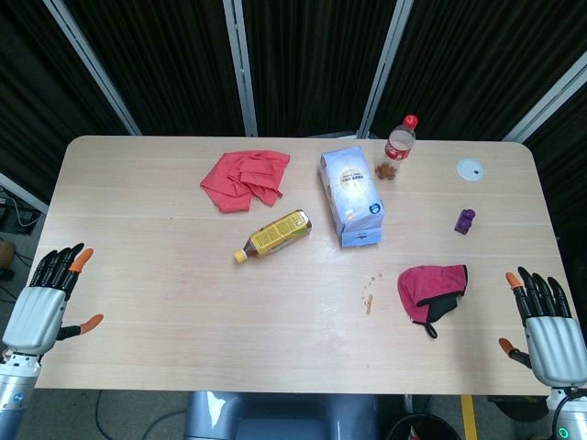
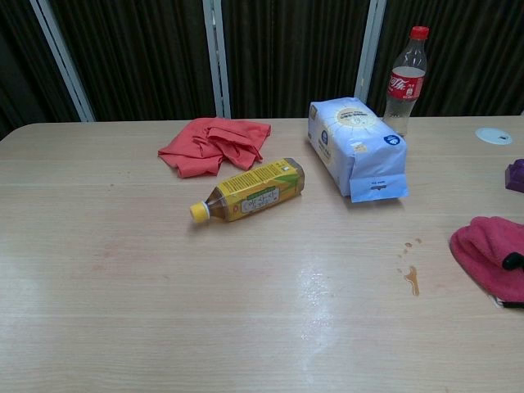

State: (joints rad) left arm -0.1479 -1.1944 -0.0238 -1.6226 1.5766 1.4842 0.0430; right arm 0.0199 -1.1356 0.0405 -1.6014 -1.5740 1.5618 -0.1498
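Head view: right robot hand [image 1: 548, 323] spread, empty, near pink cloth [image 1: 431, 286]; left robot hand [image 1: 46, 298] spread, empty, well apart from yellow bottle [image 1: 273, 236] on worktop [image 1: 183, 302].

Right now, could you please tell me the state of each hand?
Left hand: open, fingers spread, holding nothing.
Right hand: open, fingers spread, holding nothing.

The left hand [image 1: 44, 307] hung at the near left edge of the head view, palm turned down, its fingers spread apart and pointing away, thumb stuck out sideways, gripping nothing. The right hand [image 1: 547, 325] mirrored it at the near right edge, fingers likewise splayed and empty. Only the wrists showed below each hand; the chest view caught neither.
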